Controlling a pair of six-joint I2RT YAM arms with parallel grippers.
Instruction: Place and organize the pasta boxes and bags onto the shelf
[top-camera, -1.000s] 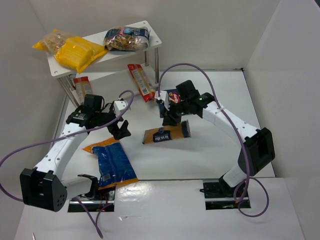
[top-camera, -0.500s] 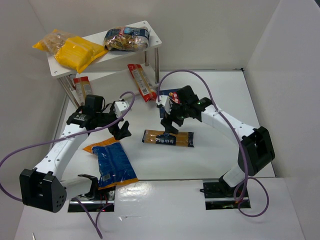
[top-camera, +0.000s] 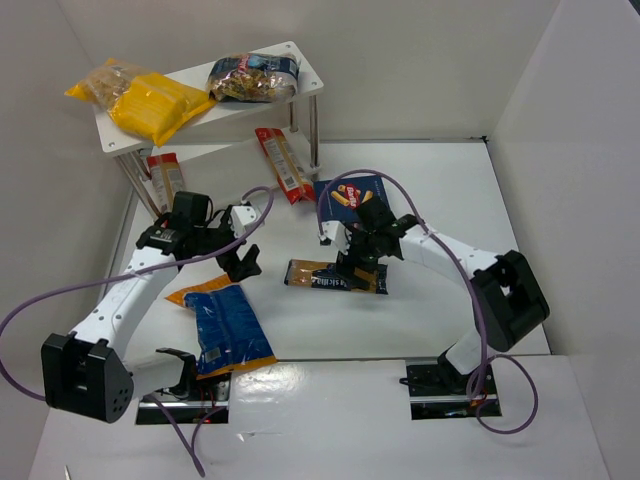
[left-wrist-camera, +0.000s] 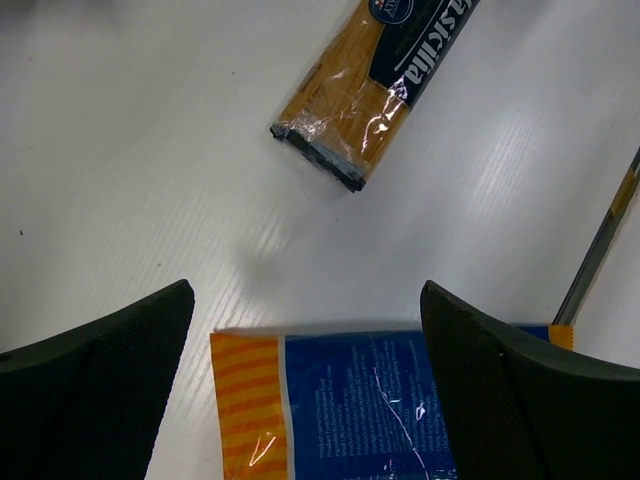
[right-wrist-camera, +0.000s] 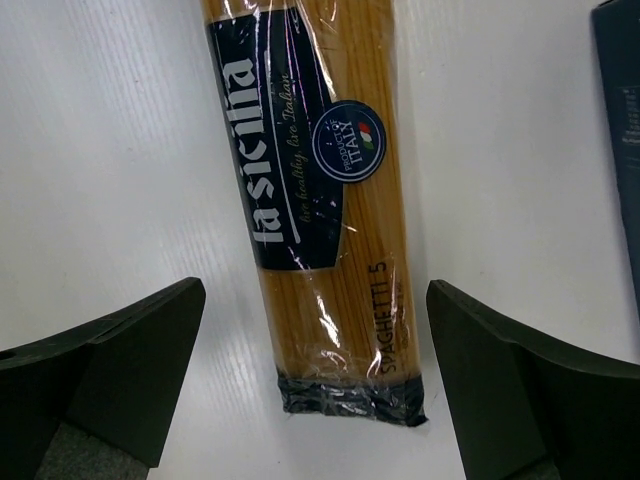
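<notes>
The long golden spaghetti bag (top-camera: 335, 276) with its dark-blue label lies flat on the table. My right gripper (top-camera: 352, 262) hovers over it, open, and the pack's end (right-wrist-camera: 340, 300) lies between the spread fingers, untouched. Behind it lies the dark-blue pasta box (top-camera: 345, 195), whose edge (right-wrist-camera: 620, 120) shows in the right wrist view. The wide blue bag with an orange end (top-camera: 222, 325) lies at front left. My left gripper (top-camera: 240, 262) is open just above its orange end (left-wrist-camera: 250, 400). The white shelf (top-camera: 300, 85) at back left carries yellow bags (top-camera: 150, 105) and a dark bag (top-camera: 252, 77).
Two narrow red-and-white packs (top-camera: 280, 163) (top-camera: 165, 178) rest below the shelf's top board. The table's front edge (left-wrist-camera: 600, 250) shows at the right of the left wrist view. White walls enclose the table at the back and both sides. Purple cables loop above both arms.
My right gripper opened and let go of the spaghetti bag, which now lies flat on the table. The gripper then moved nearer and lower over it, uncovering the box. The left arm barely moved.
</notes>
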